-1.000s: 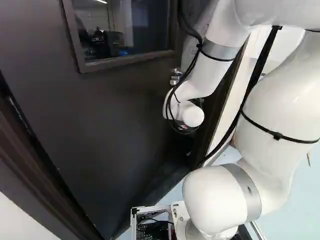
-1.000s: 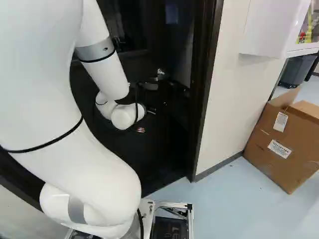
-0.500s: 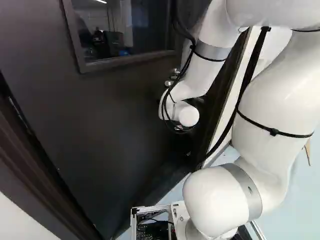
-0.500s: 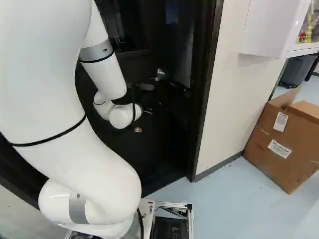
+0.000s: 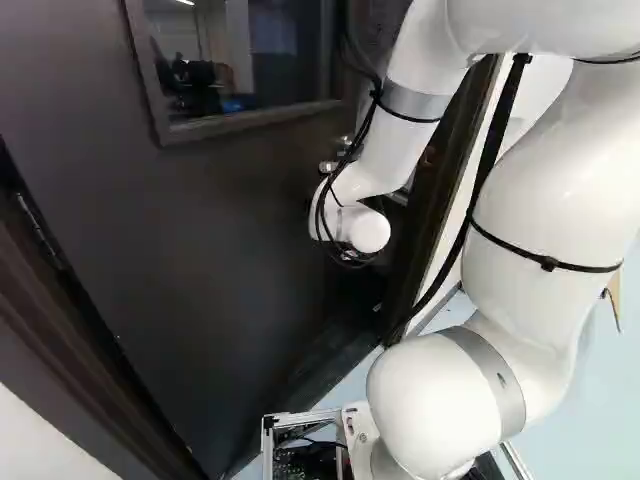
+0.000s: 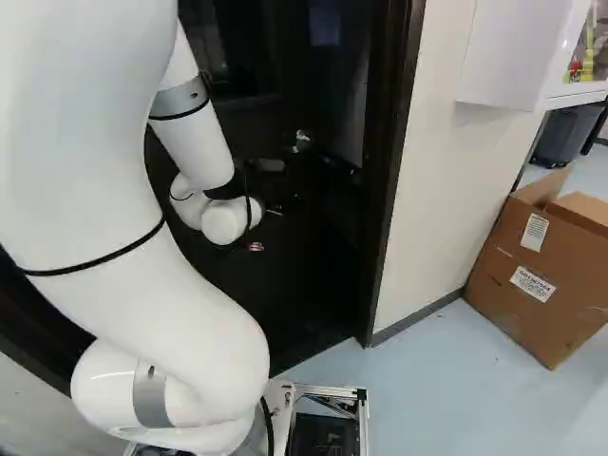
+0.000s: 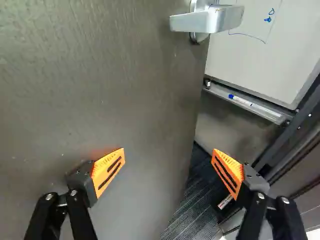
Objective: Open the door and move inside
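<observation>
Door (image 5: 230,270) stands ajar ahead of the arm (image 5: 545,230), handle (image 7: 207,20) ahead of the gripper (image 7: 169,156) and ungripped; the fingers spread wide, holding nothing, one before the door's face, the other past its free edge; a steady push near that edge, clear of the door frame (image 6: 388,171), should swing it well; the forearm slopes down from a high elbow, wrist below the handle.

The smooth pale blue floor (image 6: 437,399) supports an open brown cardboard box (image 6: 522,318) beside the cream wall (image 6: 446,190) and, farther off, a dark grey bin (image 6: 564,135). A narrow grey whiteboard tray (image 7: 220,93) carries a white, blue-ended marker (image 7: 248,103).
</observation>
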You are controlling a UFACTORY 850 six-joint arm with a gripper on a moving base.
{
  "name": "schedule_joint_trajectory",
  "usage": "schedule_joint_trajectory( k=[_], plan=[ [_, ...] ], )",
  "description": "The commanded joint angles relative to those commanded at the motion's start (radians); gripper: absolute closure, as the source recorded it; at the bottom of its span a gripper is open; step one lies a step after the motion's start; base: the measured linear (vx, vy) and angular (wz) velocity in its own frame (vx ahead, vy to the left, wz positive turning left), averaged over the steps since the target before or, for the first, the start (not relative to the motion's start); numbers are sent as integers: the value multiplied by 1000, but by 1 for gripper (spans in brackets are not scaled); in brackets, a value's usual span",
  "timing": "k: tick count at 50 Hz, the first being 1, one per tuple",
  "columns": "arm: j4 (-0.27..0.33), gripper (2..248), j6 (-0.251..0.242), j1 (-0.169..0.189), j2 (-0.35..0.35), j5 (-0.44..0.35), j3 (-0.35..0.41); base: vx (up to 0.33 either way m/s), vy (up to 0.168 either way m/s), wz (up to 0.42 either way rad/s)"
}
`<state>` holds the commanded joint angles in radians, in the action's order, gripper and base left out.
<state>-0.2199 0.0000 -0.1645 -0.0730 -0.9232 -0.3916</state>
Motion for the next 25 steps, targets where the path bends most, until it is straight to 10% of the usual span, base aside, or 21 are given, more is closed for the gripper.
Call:
schedule_joint_trajectory(
  k=[25],
  plan=[
    [0, 3, 0, -59, -8, -4, -9, 0, 0, 0]
  ],
)
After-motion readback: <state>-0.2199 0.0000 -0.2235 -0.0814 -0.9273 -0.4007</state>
